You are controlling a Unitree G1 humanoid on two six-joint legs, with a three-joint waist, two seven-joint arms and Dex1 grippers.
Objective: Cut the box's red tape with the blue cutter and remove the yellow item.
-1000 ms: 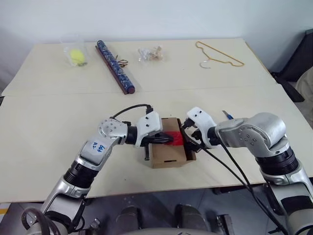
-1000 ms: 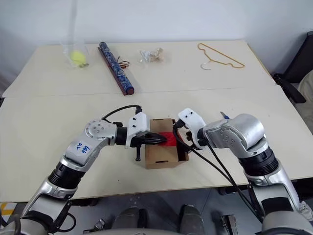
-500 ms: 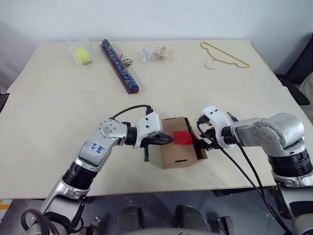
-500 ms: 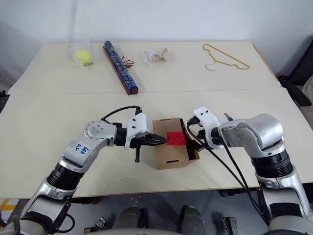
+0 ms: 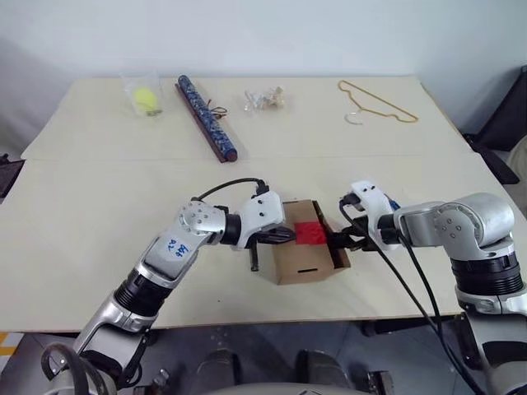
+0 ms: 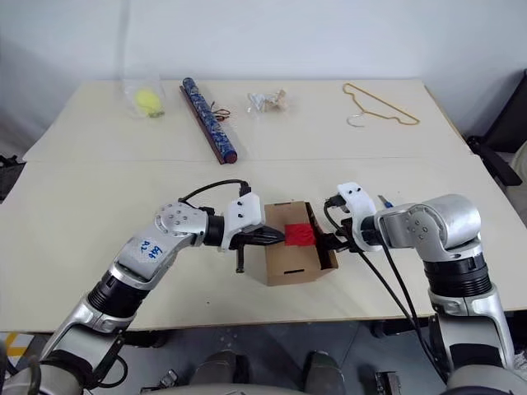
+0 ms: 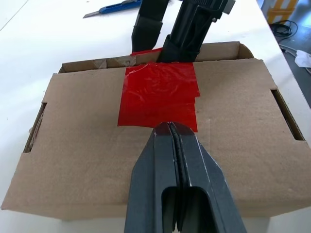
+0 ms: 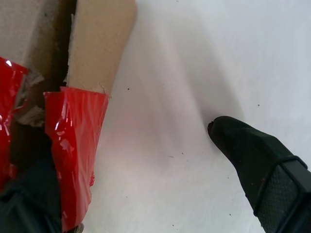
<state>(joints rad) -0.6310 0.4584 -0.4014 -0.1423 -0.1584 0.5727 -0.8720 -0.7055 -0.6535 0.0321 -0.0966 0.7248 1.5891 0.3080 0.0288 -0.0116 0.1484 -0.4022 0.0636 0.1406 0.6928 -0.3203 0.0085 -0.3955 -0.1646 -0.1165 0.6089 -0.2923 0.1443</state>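
The brown box [image 5: 300, 262] lies near the table's front edge with the red tape [image 5: 310, 233] across its top. My left gripper [image 5: 286, 236] is shut, its tips resting on the box top [image 7: 87, 145] at the near edge of the tape [image 7: 158, 97]. My right gripper [image 5: 337, 241] stands open at the box's right side. One of its fingers sits at the taped side flap [image 8: 77, 141], and the other finger [image 8: 252, 160] hangs over bare table. The blue cutter [image 7: 114, 7] lies on the table beyond the box, behind my right gripper. The yellow item is hidden.
At the table's back lie a clear bag with a yellow-green ball [image 5: 146, 97], a long dark patterned tube [image 5: 207, 118], a small bag of bits [image 5: 265, 98] and a yellow wire hanger [image 5: 379, 100]. The box sits close to the table's front edge [image 5: 272, 317].
The camera has shifted. My right gripper has shifted a little at the box's right side and turned slightly. The left gripper stays shut on the box top.
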